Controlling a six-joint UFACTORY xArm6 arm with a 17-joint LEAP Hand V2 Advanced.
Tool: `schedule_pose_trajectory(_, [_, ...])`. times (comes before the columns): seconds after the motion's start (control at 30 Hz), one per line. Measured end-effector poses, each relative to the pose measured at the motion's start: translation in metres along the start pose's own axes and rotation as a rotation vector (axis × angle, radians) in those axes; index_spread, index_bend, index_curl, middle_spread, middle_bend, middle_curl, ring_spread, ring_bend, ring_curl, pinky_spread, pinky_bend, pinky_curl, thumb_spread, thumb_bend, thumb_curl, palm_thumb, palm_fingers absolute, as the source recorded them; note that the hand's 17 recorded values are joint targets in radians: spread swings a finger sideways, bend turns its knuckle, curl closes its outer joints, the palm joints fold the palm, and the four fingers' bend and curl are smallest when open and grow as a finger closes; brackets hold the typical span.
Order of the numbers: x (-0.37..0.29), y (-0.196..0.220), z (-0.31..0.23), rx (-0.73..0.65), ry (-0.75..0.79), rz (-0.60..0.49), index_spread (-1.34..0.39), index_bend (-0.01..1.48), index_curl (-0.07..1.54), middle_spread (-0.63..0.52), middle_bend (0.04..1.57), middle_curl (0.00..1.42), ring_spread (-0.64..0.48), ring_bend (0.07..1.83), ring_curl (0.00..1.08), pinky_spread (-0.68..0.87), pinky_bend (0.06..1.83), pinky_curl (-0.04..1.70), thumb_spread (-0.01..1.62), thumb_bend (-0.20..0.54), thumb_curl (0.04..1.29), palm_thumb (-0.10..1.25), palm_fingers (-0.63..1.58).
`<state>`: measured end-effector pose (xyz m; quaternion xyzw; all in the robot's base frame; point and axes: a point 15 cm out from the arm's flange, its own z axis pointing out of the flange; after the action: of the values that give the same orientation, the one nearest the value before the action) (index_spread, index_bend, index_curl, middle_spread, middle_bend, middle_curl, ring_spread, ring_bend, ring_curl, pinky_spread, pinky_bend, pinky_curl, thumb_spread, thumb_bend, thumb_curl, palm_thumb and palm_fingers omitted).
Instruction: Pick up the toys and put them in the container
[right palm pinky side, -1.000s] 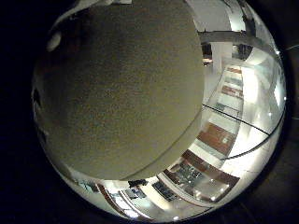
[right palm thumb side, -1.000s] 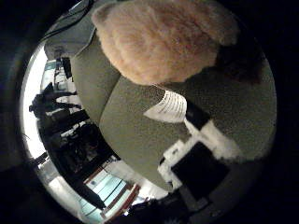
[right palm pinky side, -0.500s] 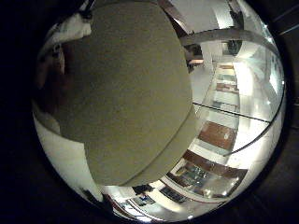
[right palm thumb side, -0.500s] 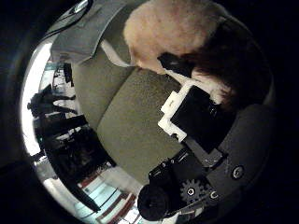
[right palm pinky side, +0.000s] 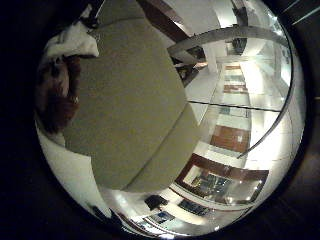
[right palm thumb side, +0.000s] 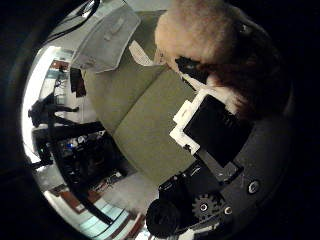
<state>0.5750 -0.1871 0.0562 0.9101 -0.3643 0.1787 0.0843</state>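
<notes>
In the right thumb side palm view a tan, fluffy plush toy (right palm thumb side: 205, 35) with a darker brown part fills the space close to the palm. My right hand (right palm thumb side: 215, 135) has its white and black fingers (right palm thumb side: 190, 68) curled against the toy and pinches it. The toy hangs over an olive green cushion (right palm thumb side: 150, 110). In the right little finger side palm view a brown furry piece (right palm pinky side: 58, 95) and a white piece (right palm pinky side: 72, 42) show at the edge, beside the cushion (right palm pinky side: 130, 100). I can make out a container.
A pale grey container lies by the cushion's edge. Beyond the cushion's edge are a room floor, dark furniture (right palm thumb side: 75, 150) and bright windows (right palm pinky side: 235, 110).
The fingers have curled in onto the plush toy. The cushion has shrunk and shifted in both views while the toy stays by the palm, so the hand has moved away from the cushion with it.
</notes>
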Motion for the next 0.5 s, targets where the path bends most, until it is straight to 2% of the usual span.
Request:
schedule_pose_trajectory(0.23, [-0.007,-0.033,-0.097,0.064,0.048,-0.016,-0.25,1.10,0.95,-0.15,1.30,0.89,-0.27,1.29,0.90,-0.17,1.54,0.66,0.99,-0.015,0.59,1.06,1.07])
schedule_pose_trajectory(0.4, [-0.041,-0.064,-0.146,0.133,-0.010,-0.001,-0.25,1.10,0.94,-0.15,1.31,0.88,-0.27,1.29,0.92,-0.16,1.51,0.71,0.98,-0.013,0.61,1.06,1.08])
schedule_pose_trajectory(0.5, [-0.076,-0.083,-0.176,0.160,-0.098,0.003,-0.25,1.10,0.94,-0.15,1.31,0.88,-0.27,1.28,0.93,-0.16,1.50,0.73,0.97,-0.013,0.62,1.06,1.08])
